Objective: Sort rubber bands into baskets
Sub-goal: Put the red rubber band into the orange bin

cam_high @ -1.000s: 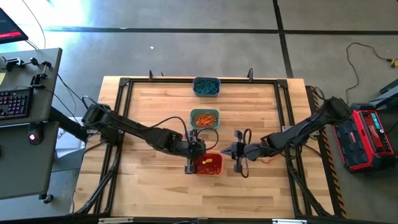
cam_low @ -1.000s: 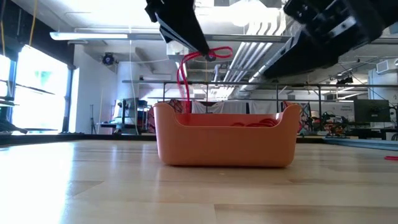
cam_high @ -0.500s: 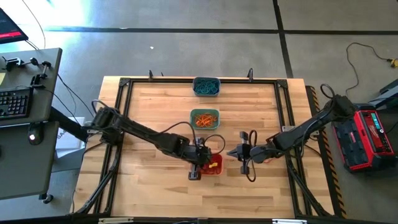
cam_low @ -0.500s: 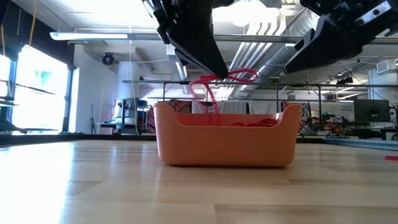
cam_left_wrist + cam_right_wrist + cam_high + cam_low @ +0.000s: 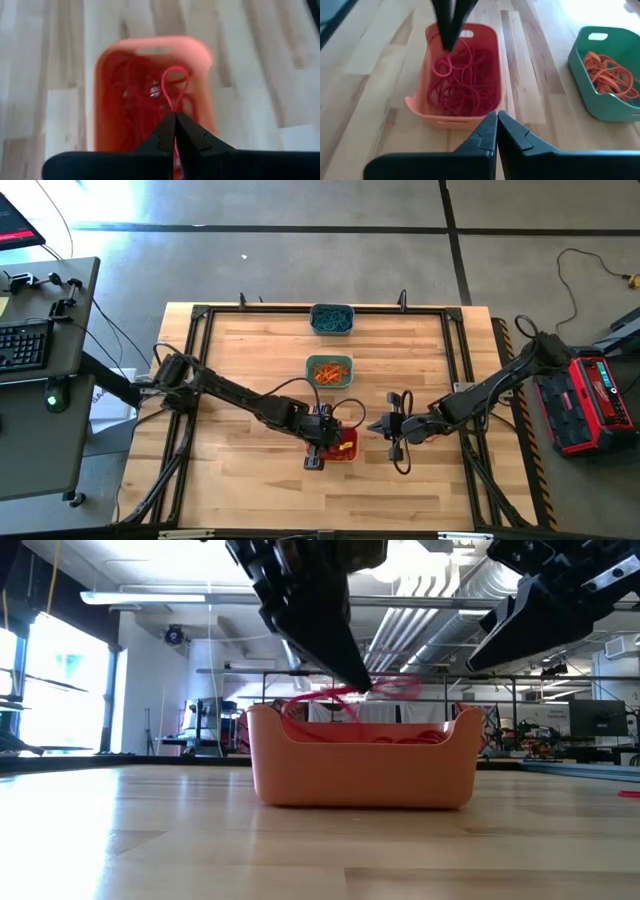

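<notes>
delivery is the step in hand: the left claw (image 5: 365,685) hangs just above the orange basket (image 5: 362,768), its dark fingers pinched together on a red rubber band (image 5: 335,697) whose loop droops down past the rim. the wrist view shows the same band (image 5: 174,87) trailing from the closed tips over the tub's inside, where a tangle of red bands (image 5: 460,82) already lies. my reading is that the next move calls for the fingers to part so the loop falls clear into the pile; being thin and springy, it could cling to a fingertip or snag on the rim, so a small lift after letting go would help.

the right claw (image 5: 378,425) waits beside the orange basket, a little apart from it over bare table (image 5: 250,345), fingers closed and holding nothing that i can see.

farther back along the table sit the teal-green basket (image 5: 329,368) with orange bands (image 5: 607,75) in it, and beyond that the grey-blue basket (image 5: 331,319) holding blue-teal bands; the three tubs stand in a line, apart from one another. each is smooth moulded plastic, rounded-rectangular, with a slot handle in the end wall. the bands are limp, thin loops that heap and knot. the table is pale butcher-block wood inside a black frame.
</notes>
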Robot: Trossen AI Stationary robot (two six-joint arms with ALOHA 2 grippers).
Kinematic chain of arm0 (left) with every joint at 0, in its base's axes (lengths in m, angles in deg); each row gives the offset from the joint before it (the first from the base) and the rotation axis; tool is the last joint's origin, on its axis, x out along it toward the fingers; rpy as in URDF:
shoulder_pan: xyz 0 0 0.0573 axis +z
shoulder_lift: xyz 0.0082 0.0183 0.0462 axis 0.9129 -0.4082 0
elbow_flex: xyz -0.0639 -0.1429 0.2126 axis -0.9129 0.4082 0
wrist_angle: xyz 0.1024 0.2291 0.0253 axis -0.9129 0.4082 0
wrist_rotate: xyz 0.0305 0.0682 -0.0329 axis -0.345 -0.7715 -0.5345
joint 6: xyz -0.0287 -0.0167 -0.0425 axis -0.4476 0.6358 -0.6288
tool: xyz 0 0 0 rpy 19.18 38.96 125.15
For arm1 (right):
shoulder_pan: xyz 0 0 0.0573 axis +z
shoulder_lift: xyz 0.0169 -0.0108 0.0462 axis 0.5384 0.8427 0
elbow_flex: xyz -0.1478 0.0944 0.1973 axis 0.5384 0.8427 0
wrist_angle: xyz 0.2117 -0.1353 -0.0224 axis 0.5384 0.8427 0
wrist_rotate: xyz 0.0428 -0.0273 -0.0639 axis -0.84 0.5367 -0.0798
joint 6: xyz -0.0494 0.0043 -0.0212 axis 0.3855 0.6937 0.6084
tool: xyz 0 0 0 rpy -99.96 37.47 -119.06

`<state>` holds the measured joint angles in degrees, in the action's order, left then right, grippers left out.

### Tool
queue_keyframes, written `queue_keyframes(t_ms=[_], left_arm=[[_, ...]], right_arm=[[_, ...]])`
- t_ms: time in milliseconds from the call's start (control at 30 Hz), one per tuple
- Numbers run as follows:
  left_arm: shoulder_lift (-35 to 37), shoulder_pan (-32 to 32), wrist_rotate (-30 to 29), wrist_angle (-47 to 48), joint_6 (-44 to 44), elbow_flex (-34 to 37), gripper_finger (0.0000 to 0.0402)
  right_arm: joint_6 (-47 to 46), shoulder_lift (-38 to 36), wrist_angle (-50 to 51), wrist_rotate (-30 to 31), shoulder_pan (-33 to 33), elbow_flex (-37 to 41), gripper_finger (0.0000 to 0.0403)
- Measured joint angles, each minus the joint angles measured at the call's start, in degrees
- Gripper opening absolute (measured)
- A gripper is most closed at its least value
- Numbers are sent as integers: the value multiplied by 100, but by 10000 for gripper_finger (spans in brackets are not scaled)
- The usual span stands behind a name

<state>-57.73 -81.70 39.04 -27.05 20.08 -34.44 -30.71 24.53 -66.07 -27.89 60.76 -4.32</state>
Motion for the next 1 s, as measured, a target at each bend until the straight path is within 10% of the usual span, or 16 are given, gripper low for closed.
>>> queue_keyframes(t_ms=[1000], left_arm=[[275,-350,-987,-955,-101,812,155]], right_arm=[[-829,6,965,-328,-2,-194,9]])
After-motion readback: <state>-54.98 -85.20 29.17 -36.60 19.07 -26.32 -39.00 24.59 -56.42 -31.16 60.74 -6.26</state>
